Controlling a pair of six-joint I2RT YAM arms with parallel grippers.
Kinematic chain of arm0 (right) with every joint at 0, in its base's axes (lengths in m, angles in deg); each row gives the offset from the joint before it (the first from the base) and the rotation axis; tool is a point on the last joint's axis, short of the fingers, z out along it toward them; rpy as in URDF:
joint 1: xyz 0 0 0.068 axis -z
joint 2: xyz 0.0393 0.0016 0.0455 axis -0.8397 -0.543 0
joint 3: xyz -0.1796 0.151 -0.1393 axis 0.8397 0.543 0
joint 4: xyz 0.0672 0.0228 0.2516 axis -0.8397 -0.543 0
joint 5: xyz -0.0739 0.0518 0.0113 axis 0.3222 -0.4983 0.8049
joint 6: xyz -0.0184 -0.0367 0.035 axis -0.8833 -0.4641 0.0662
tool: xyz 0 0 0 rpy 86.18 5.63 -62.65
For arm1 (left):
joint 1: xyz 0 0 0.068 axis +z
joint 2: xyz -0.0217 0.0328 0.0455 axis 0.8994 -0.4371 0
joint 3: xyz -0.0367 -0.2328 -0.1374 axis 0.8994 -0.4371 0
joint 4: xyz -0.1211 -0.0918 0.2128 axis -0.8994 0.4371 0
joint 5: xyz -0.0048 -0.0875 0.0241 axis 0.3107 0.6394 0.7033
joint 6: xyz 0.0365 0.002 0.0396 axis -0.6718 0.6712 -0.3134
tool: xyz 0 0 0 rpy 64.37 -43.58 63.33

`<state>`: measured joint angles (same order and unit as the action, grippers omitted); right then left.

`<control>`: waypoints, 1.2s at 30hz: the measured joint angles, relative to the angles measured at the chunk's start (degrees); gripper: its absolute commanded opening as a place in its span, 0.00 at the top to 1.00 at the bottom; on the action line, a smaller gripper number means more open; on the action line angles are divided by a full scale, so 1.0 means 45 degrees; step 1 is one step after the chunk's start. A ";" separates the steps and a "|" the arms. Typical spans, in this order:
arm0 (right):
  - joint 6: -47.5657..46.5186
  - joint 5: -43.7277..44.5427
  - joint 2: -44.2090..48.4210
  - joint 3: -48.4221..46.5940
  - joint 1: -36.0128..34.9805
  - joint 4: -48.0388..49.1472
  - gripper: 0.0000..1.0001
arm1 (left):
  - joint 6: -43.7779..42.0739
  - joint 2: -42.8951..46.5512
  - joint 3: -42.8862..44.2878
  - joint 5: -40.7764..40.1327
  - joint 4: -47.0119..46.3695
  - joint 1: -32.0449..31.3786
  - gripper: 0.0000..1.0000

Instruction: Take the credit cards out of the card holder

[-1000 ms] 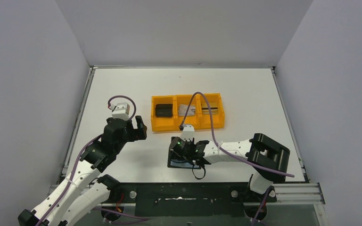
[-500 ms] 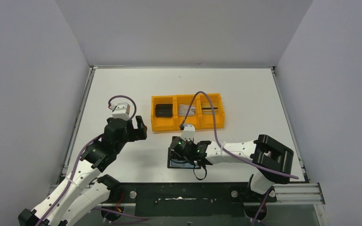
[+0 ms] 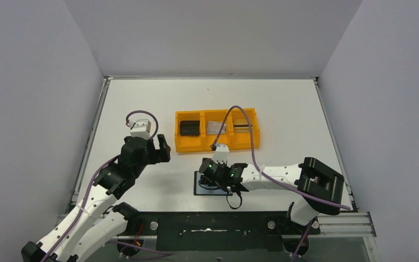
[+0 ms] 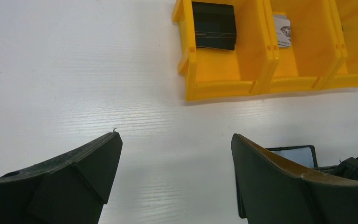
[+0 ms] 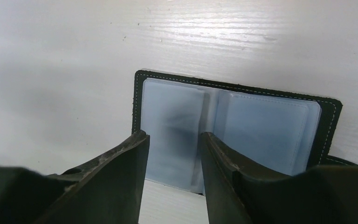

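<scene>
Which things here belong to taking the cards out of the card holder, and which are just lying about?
Job: card holder, silver-grey card, gold card.
Lying about: black block, orange tray.

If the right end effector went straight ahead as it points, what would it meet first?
Probably the open card holder: the right end effector points down at its left pocket, height unclear.

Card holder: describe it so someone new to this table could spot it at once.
Find the orange tray in the middle of the table. Just nearer the arms than it, under the right gripper, lies the card holder. It is flat, black and open, showing shiny blue-grey pockets, unlike the chunky black block inside the tray.
</scene>
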<state>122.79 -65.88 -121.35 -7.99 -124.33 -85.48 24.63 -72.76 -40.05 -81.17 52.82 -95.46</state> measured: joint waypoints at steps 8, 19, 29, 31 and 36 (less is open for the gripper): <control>-0.0160 0.0345 -0.0748 -0.1064 -0.0296 -0.1083 0.38 | 0.0000 -0.0019 -0.0005 -0.0005 0.0000 0.0000 0.11; 0.0107 0.1481 -0.2982 -0.3186 -0.1073 -0.3264 0.60 | 0.0000 0.0029 0.0000 -0.0005 0.0000 0.0000 0.11; 0.0141 0.1685 -0.2871 -0.3138 -0.1073 -0.3351 0.81 | 0.0000 0.0019 0.0000 -0.0005 0.0000 0.0000 0.11; 0.0126 0.1685 -0.2783 -0.3036 -0.1073 -0.3313 0.82 | 0.0000 0.0015 0.0000 0.0000 0.0000 0.0000 0.11; 0.0010 0.1535 -0.1967 -0.2186 -0.1064 -0.2589 0.86 | 0.0000 0.0005 -0.0005 0.0000 0.0000 0.0000 0.11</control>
<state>122.84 -58.97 -130.21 -17.82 -129.12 -97.13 24.63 -72.74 -40.07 -81.17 52.82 -95.46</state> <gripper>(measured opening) 0.160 0.894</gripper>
